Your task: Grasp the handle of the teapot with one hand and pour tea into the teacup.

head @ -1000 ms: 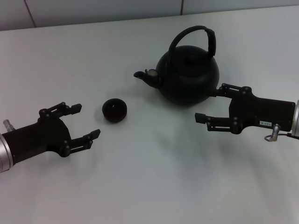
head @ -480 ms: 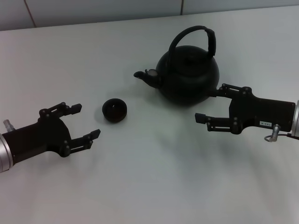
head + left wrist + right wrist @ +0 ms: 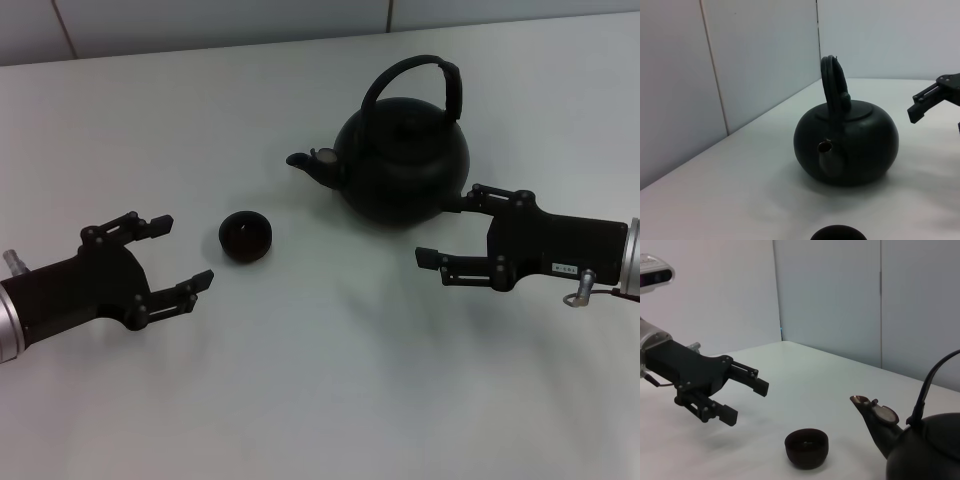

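The matte black teapot (image 3: 405,160) stands upright at the back middle of the table, spout pointing to my left, its arched handle (image 3: 415,70) free over the lid. The small black teacup (image 3: 245,236) sits to its left, nearer me. My right gripper (image 3: 447,226) is open just in front and right of the teapot's body, raised beside it, holding nothing. My left gripper (image 3: 182,250) is open and empty, left of the teacup. The left wrist view shows the teapot (image 3: 850,142) and its handle (image 3: 832,85). The right wrist view shows the teacup (image 3: 807,446) and the left gripper (image 3: 744,401).
The white table (image 3: 320,400) runs back to a grey panelled wall (image 3: 200,20). A tip of my right gripper's fingers (image 3: 927,97) shows in the left wrist view beside the teapot. Nothing else stands on the table.
My left gripper has risen slightly. My right gripper has come down a little. The teapot and teacup have not moved.
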Controlling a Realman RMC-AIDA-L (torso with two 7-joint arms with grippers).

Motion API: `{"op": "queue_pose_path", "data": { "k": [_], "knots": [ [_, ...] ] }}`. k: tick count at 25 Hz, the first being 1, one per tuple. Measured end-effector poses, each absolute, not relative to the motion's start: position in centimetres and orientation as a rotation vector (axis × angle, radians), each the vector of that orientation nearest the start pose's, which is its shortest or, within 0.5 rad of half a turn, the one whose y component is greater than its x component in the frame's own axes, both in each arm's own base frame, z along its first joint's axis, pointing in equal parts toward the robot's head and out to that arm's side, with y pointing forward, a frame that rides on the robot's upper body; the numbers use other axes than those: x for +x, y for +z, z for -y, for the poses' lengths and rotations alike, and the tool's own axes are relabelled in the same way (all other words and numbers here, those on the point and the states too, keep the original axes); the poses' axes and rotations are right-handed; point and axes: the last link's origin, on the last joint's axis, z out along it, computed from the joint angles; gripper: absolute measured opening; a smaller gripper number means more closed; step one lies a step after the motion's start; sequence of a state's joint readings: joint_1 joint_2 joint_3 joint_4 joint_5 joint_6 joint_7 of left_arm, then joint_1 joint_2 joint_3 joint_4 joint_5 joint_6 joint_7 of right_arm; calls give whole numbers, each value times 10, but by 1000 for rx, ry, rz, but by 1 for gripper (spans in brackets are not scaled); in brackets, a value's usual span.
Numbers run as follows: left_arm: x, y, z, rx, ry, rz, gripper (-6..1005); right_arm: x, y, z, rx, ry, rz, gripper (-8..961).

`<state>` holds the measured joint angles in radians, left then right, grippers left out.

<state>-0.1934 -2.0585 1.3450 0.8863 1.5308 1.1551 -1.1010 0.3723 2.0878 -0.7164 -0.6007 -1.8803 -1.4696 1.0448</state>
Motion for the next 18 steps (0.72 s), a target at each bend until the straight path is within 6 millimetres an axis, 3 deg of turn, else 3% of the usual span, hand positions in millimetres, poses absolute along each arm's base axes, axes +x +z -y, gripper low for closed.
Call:
{"op": "queue_pose_path", "data": {
  "k": [18],
  "knots": [
    [-284, -29, -294, -2606, -468, 262, 806, 306, -7, -296, -2582, 645, -431, 816]
  ]
}}
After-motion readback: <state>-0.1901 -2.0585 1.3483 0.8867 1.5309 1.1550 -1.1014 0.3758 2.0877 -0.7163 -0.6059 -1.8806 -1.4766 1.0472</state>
